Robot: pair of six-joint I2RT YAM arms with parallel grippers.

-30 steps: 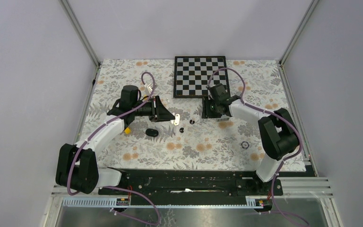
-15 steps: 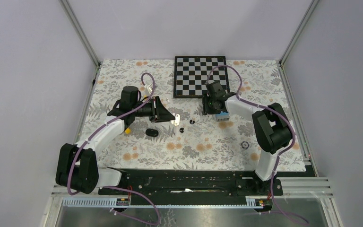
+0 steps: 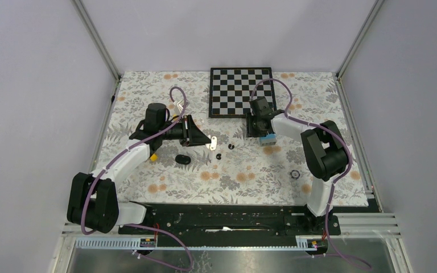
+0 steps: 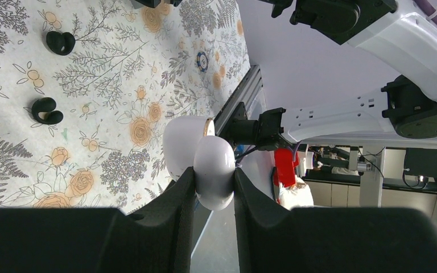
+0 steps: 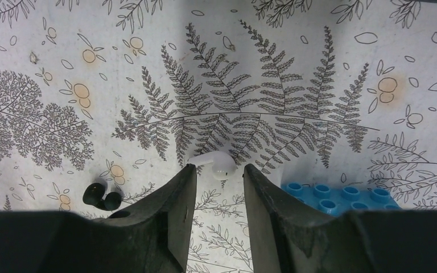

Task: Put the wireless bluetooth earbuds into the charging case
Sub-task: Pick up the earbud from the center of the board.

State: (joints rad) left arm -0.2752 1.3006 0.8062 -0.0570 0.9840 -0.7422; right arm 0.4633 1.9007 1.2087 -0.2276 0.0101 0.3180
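Observation:
My left gripper [image 3: 209,142] is shut on the white charging case [image 4: 214,165], holding it above the mat with its lid [image 4: 179,139] open. My right gripper [image 5: 219,170] is open and low over the mat, its tips either side of a white earbud [image 5: 216,164] that lies flat. In the top view that gripper [image 3: 254,134] hides the white bud. Two black earbuds [image 3: 230,146] [image 3: 218,156] lie between the grippers. They also show in the left wrist view [image 4: 61,42] [image 4: 45,111], and one in the right wrist view [image 5: 102,196]. A second white bud lies on the mat between the left gripper and the chessboard.
A blue studded brick [image 3: 268,138] lies right beside the right gripper [image 5: 341,196]. The chessboard [image 3: 240,91] is behind it. A small black oval object [image 3: 183,160] and a yellow piece [image 3: 153,156] lie below the left gripper. A small dark ring [image 3: 295,174] lies to the right.
The right arm has folded in and its gripper has shifted slightly toward the chessboard, uncovering the blue brick. The left arm and the case have not moved.

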